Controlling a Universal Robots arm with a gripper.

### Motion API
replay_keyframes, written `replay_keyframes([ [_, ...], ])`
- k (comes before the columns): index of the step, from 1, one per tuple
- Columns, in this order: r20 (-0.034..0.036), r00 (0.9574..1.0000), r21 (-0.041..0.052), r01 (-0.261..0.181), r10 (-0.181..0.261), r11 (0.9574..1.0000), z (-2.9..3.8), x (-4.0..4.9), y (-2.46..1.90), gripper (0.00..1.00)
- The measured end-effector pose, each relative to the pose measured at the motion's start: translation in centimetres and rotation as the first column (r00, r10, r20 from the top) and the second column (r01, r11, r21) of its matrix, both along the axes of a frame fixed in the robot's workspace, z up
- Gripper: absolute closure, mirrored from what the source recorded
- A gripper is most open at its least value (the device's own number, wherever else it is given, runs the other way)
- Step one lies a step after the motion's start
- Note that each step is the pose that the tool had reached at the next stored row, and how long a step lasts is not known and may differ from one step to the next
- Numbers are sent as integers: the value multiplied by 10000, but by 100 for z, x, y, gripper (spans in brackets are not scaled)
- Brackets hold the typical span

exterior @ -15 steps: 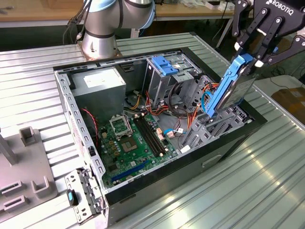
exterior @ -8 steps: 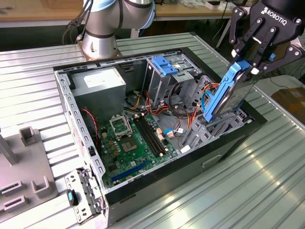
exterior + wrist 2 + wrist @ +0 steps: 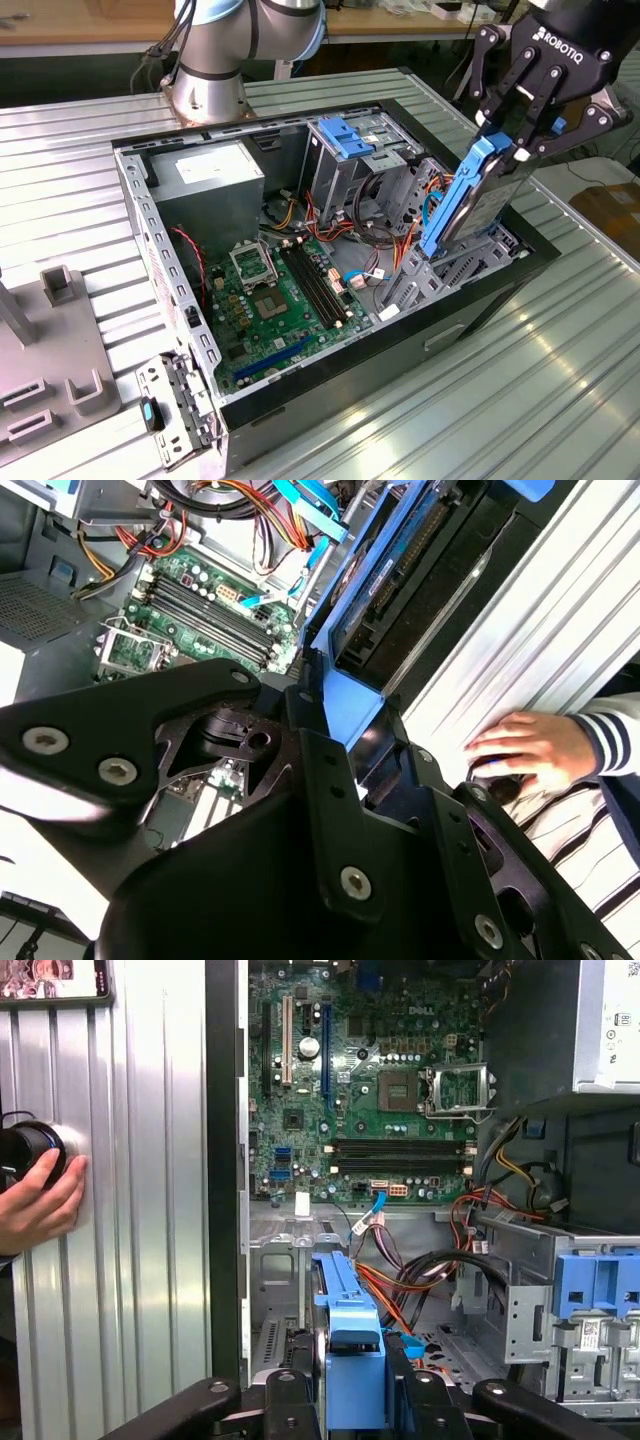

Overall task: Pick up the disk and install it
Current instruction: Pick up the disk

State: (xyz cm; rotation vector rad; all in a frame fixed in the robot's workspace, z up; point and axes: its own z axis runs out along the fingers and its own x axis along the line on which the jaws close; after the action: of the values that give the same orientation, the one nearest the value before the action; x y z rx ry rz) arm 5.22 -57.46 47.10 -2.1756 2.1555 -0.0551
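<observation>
The disk (image 3: 478, 205) — a dark grey slab with bright blue side rails and a blue end tab — is clamped at its upper end by the gripper (image 3: 512, 140), fingers closed onto it. It hangs tilted, lower end at the drive bay of the open computer case (image 3: 350, 372) on the ribbed surface (image 3: 560, 390). Orange cables (image 3: 405, 240) lie just beside it. A person's hand (image 3: 40, 1195) rests outside the case.
</observation>
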Motion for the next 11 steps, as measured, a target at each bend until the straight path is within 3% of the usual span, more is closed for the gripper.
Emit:
replay_keyframes([
  [8,3,10000,2,3,-3,10000,-33,-19,-1,64],
  [11,2,9997,2,233,-233,9997,-38,-28,4,64],
])
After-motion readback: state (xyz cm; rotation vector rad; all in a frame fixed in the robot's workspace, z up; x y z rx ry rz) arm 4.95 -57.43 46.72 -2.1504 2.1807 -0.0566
